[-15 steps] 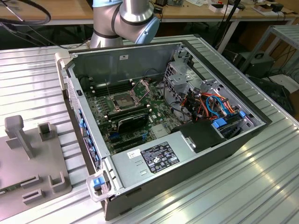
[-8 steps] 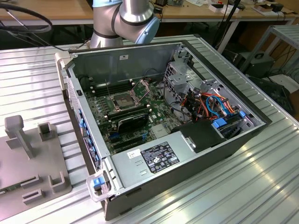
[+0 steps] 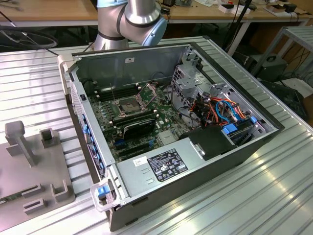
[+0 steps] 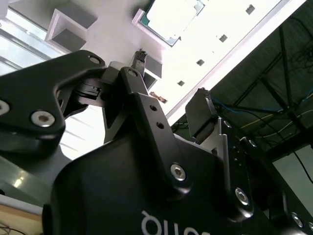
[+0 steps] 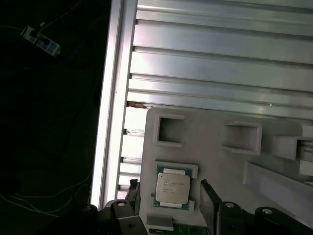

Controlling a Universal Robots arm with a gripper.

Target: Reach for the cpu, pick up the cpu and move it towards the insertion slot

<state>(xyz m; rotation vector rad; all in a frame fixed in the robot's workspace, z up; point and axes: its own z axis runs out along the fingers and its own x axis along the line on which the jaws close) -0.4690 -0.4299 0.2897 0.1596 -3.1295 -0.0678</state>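
Observation:
The cpu (image 5: 172,188) is a small square chip with a pale metallic face, lying flat in a pocket of a grey holder plate (image 5: 215,161). In the first wrist view my gripper (image 5: 168,187) is open above it, with one dark finger on each side of the chip and not touching it. In the second wrist view the cpu (image 4: 168,17) lies beyond the open gripper (image 4: 171,85), with nothing between the fingertips (image 4: 200,110). The insertion slot (image 3: 128,104) sits on the motherboard inside the open computer case (image 3: 93,147), its metal frame raised.
The grey arm (image 3: 132,19) stands behind the case. A grey fixture plate (image 3: 29,161) with pockets and an upright post lies at the exterior view's left on the ribbed aluminium table (image 3: 274,186). Near the cpu, the table edge (image 5: 110,122) drops to dark floor. Cables and a drive cage (image 3: 190,78) crowd the case.

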